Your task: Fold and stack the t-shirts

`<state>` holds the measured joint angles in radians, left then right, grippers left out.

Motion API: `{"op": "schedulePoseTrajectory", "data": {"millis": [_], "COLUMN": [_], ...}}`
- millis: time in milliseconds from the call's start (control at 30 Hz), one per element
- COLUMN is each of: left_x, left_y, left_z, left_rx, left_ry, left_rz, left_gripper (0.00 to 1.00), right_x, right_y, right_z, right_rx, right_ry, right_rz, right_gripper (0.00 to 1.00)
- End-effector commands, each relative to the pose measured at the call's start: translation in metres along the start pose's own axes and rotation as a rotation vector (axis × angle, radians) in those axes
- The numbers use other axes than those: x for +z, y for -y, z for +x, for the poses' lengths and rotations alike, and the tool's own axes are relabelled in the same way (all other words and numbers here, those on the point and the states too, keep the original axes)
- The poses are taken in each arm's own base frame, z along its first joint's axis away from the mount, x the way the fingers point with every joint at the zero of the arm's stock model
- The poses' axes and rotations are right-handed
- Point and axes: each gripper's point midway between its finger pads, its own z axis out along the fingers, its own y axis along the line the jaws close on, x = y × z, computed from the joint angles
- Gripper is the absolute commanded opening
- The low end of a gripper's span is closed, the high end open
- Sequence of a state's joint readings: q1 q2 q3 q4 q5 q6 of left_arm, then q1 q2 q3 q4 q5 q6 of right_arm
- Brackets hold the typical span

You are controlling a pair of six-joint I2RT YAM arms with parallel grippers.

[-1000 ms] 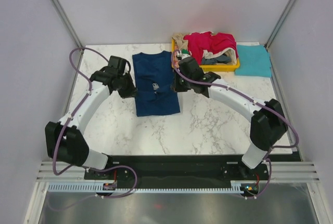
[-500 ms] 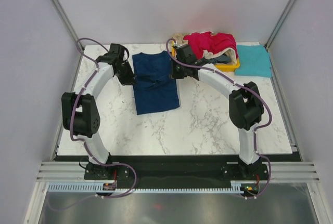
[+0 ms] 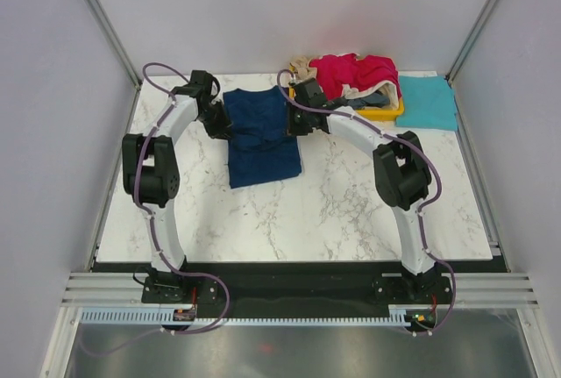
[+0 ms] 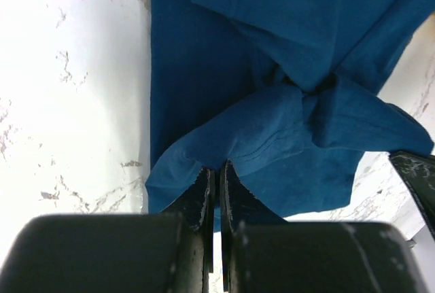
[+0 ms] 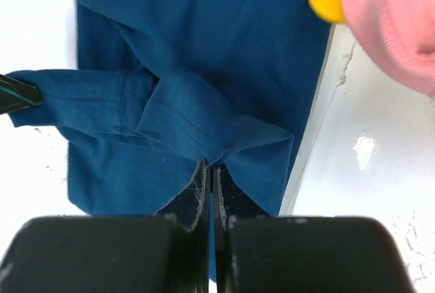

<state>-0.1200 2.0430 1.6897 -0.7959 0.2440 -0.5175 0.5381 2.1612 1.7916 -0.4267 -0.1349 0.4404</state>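
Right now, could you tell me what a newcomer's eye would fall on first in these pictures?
The navy t-shirt lies part-folded at the far middle of the marble table, with the left gripper and right gripper shut on folds of it from either side. To its right, a crimson-pink t-shirt heaps over a yellow tray, with a teal t-shirt flat beside it.

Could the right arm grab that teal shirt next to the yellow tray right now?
Probably not yet: the right arm has its jaws shut on the navy t-shirt. The teal t-shirt lies uncovered beside the yellow tray, on that arm's side, so after letting go the way looks free.
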Motion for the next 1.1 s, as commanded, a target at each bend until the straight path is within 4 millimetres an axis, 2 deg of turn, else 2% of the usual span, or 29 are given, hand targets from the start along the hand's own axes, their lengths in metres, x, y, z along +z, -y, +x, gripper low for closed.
{"op": "schedulePoseTrajectory", "data": {"millis": [0, 67, 100, 133, 167, 200, 233, 267, 300, 333, 367, 433, 500, 533, 567, 633, 667, 700, 733, 767, 800, 833, 867, 900, 933, 1000, 1033, 1067], "left_x": [-0.001, -0.001, 0.010, 0.010, 0.001, 0.002, 0.014, 0.001, -0.005, 0.000, -0.021, -0.039, -0.059, -0.064, -0.072, -0.074, -0.079, -0.077, -0.061, -0.061, -0.083, -0.065, -0.065, -0.078, -0.064, -0.060, -0.055, -0.053], "left_y": [0.005, 0.008, 0.002, 0.000, 0.011, 0.012, 0.007, 0.022, 0.032, 0.029, 0.032, 0.038, 0.043, 0.041, 0.038, 0.025, 0.018, 0.009, -0.009, -0.011, -0.001, -0.015, -0.017, -0.012, -0.025, -0.029, -0.038, -0.040], "left_z": [-0.015, -0.027, -0.023, -0.028, -0.048, -0.056, -0.056, -0.082, -0.087, -0.092, -0.115, -0.126, -0.129, -0.128, -0.119, -0.107, -0.091, -0.084, -0.053, -0.043, -0.045, -0.014, -0.006, -0.005, 0.020, 0.029, 0.045, 0.048], "left_rx": [0.030, 0.029, 0.014, 0.002, 0.012, 0.004, -0.026, -0.025, -0.045, -0.086, -0.115, -0.106, -0.064, -0.058, -0.055, -0.060, -0.063, -0.070, -0.108, -0.110, -0.080, -0.117, -0.112, -0.088, -0.119, -0.112, -0.140, -0.147], "left_ry": [-0.002, 0.003, -0.040, -0.048, -0.005, -0.005, -0.059, -0.003, -0.029, -0.054, 0.002, 0.038, 0.092, 0.101, 0.098, 0.094, 0.083, 0.087, 0.016, 0.021, 0.109, 0.050, 0.060, 0.123, 0.077, 0.107, 0.093, 0.100], "left_rz": [0.036, 0.049, 0.029, 0.031, 0.056, 0.064, 0.083, 0.137, 0.212, 0.241, 0.294, 0.340, 0.340, 0.329, 0.311, 0.248, 0.220, 0.186, 0.148, 0.152, 0.198, 0.176, 0.181, 0.196, 0.167, 0.174, 0.161, 0.162], "left_gripper": [0.03, 0.04, 0.06, 0.07, 0.11, 0.15, 0.22, 0.37, 0.43, 0.47, 0.59, 0.74, 0.84, 0.84, 0.84, 0.84, 0.84, 0.83, 0.83, 0.83, 0.83, 0.83, 0.82, 0.82, 0.82, 0.82, 0.82, 0.81], "right_x": [0.008, 0.014, 0.015, 0.016, 0.018, 0.017, 0.016, 0.011, 0.007, 0.002, -0.011, -0.028, -0.047, -0.050, -0.055, -0.058, -0.059, -0.059, -0.058, -0.058, -0.058, -0.056, -0.056, -0.055, -0.053, -0.051, -0.048, -0.045], "right_y": [-0.005, -0.004, -0.002, -0.002, -0.006, -0.001, -0.003, -0.004, -0.005, -0.005, -0.010, -0.006, -0.006, -0.006, -0.001, 0.001, 0.003, 0.004, 0.010, 0.002, 0.000, 0.005, -0.001, -0.001, 0.005, 0.003, 0.009, 0.009], "right_z": [-0.015, -0.022, -0.026, -0.032, -0.049, -0.056, -0.068, -0.093, -0.102, -0.113, -0.131, -0.145, -0.146, -0.141, -0.122, -0.105, -0.082, -0.069, -0.037, -0.021, -0.012, 0.014, 0.026, 0.037, 0.059, 0.072, 0.087, 0.088], "right_rx": [-0.003, 0.000, 0.005, 0.004, 0.003, 0.013, 0.014, 0.017, 0.022, 0.027, 0.028, 0.041, 0.031, 0.028, 0.038, 0.053, 0.062, 0.072, 0.095, 0.089, 0.086, 0.098, 0.091, 0.094, 0.105, 0.111, 0.123, 0.124], "right_ry": [0.023, 0.031, 0.036, 0.045, 0.076, 0.076, 0.096, 0.146, 0.155, 0.177, 0.223, 0.258, 0.278, 0.275, 0.240, 0.221, 0.182, 0.164, 0.112, 0.085, 0.083, 0.035, 0.018, 0.000, -0.040, -0.049, -0.072, -0.068], "right_rz": [-0.029, -0.034, -0.032, -0.036, -0.045, -0.035, -0.039, -0.049, -0.053, -0.061, -0.075, -0.069, -0.063, -0.065, -0.055, -0.069, -0.087, -0.096, -0.093, -0.131, -0.149, -0.143, -0.168, -0.175, -0.168, -0.192, -0.182, -0.188], "right_gripper": [0.00, 0.00, 0.02, 0.04, 0.14, 0.26, 0.55, 0.65, 0.71, 0.78, 0.81, 0.83, 0.83, 0.84, 0.84, 0.84, 0.84, 0.85, 0.85, 0.85, 0.85, 0.85, 0.85, 0.85, 0.84, 0.83, 0.81, 0.78]}}
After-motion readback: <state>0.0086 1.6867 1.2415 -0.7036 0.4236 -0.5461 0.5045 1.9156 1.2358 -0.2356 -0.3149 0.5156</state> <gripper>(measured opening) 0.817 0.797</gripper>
